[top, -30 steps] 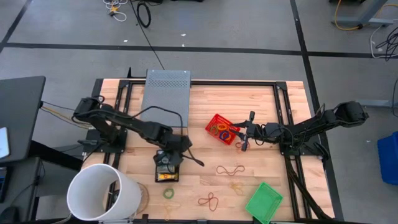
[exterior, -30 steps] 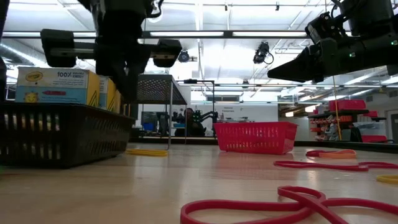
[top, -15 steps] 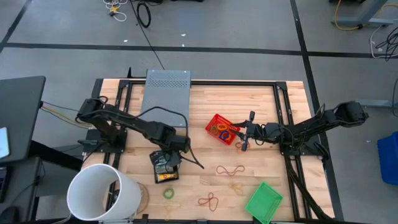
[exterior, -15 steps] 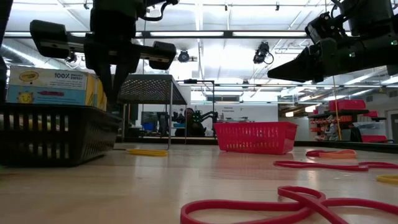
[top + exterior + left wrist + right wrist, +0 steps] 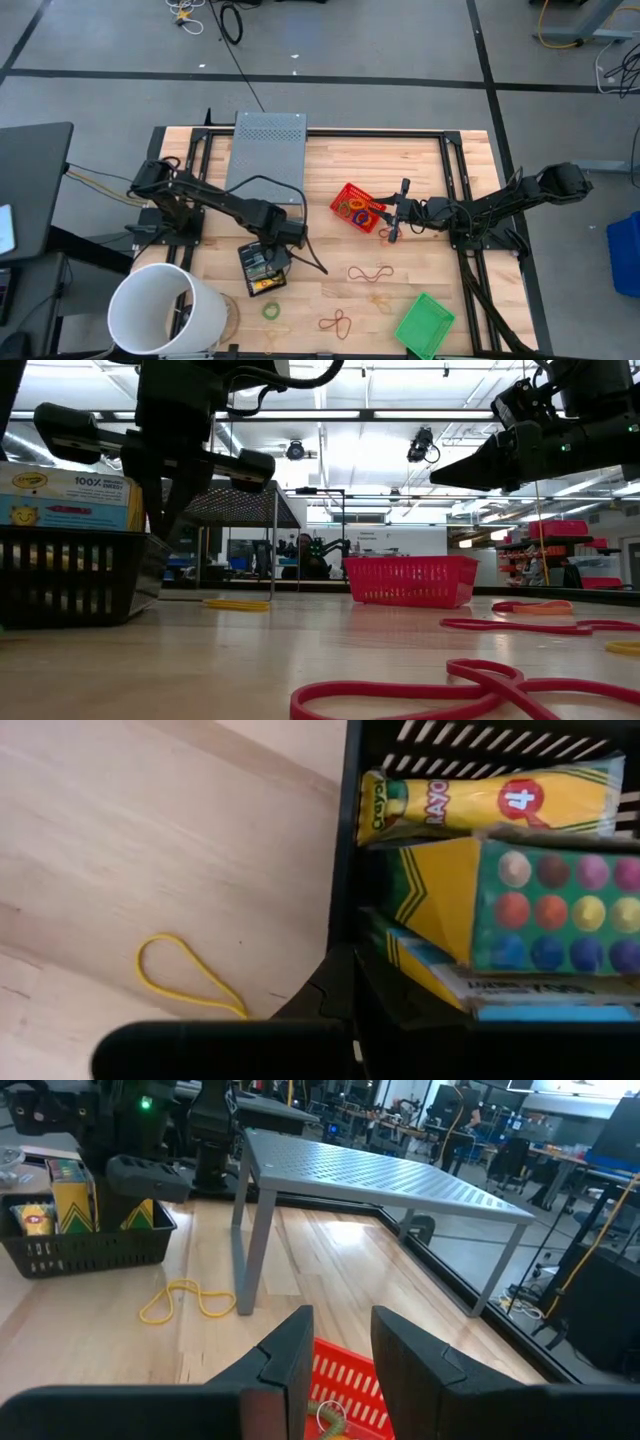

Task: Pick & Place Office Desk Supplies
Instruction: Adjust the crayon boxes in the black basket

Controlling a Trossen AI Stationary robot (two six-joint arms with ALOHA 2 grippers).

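Observation:
A black mesh basket (image 5: pixel 260 270) stands on the table at the near left. It holds yellow-and-green crayon boxes (image 5: pixel 500 890), which also show in the low view (image 5: pixel 70 500). My left gripper (image 5: pixel 277 246) points down at the basket's far right wall and is shut on it. Loose rubber bands lie flat on the wood: a yellow one (image 5: pixel 185 975), a brown one (image 5: pixel 370 272), a red one (image 5: pixel 337 322) and a green one (image 5: pixel 271 311). My right gripper (image 5: pixel 340 1350) hangs open over a red basket (image 5: pixel 357 207) and holds nothing. My left gripper has the black basket's upright side wall (image 5: pixel 345 910) between its shut fingers, one finger on the table side and one on the side of the boxes. The fingers come from above, pointing steeply down. The basket's bottom stays on the table.
A grey perforated metal stand (image 5: pixel 268 150) rises at the far left centre. A large white bucket (image 5: pixel 165 310) fills the near left corner. A green basket (image 5: pixel 424 325) lies near the front right. The red basket holds some bands (image 5: pixel 352 210).
My left gripper has tipped more steeply downward and its fingers have swung toward the table's left edge. The black basket with its boxes has slid along the table toward the left edge and turned a little. My right arm has kept still.

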